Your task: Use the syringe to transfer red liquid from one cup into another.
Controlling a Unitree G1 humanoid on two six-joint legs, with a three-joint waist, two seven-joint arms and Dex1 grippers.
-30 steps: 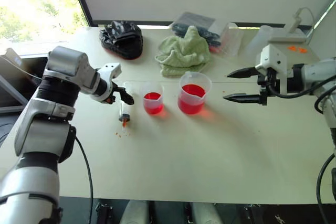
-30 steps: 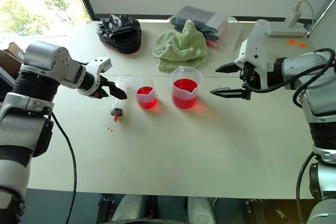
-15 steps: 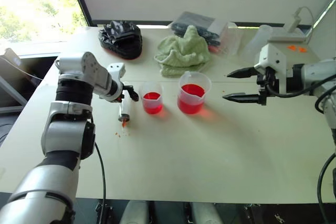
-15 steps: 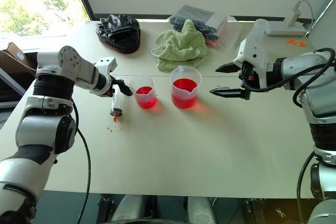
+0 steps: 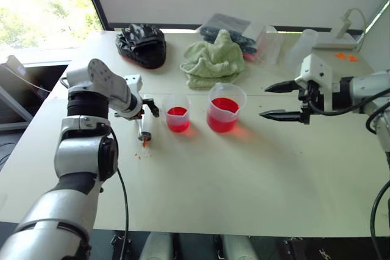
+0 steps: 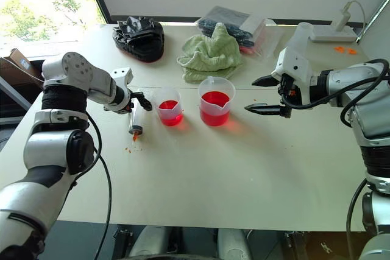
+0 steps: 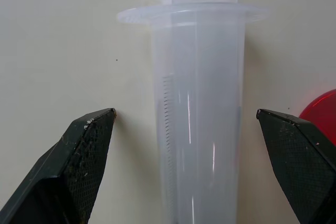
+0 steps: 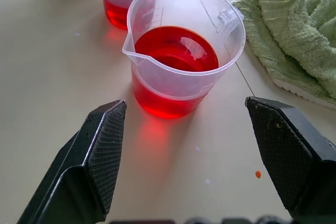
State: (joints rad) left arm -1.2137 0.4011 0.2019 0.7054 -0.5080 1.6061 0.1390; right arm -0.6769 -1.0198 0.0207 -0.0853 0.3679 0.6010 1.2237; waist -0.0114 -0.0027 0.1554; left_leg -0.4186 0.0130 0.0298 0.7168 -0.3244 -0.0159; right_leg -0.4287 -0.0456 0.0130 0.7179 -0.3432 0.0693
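The syringe (image 5: 145,130) lies flat on the table, left of the cups, its red-stained tip (image 5: 144,142) toward me. Its clear barrel (image 7: 197,124) runs between the fingers of my left gripper (image 5: 145,114), which stands open just above it, with a gap on each side. The smaller cup (image 5: 177,115) holds red liquid. Right of it, the larger cup (image 5: 225,109) with the flared rim is about half full of red liquid (image 8: 177,50). My right gripper (image 5: 265,101) hovers open to the right of the larger cup, pointing at it and clear of it.
A green towel (image 5: 213,59) lies behind the cups, a black bag (image 5: 143,44) at the back left, a plastic pouch (image 5: 241,28) and a white power strip (image 5: 332,42) at the back right. Red droplets (image 5: 141,154) spot the table by the syringe tip.
My left arm has swung inward and its wrist has rolled, so the open fingers now straddle the syringe's barrel. The right arm, the cups and the syringe have stayed put.
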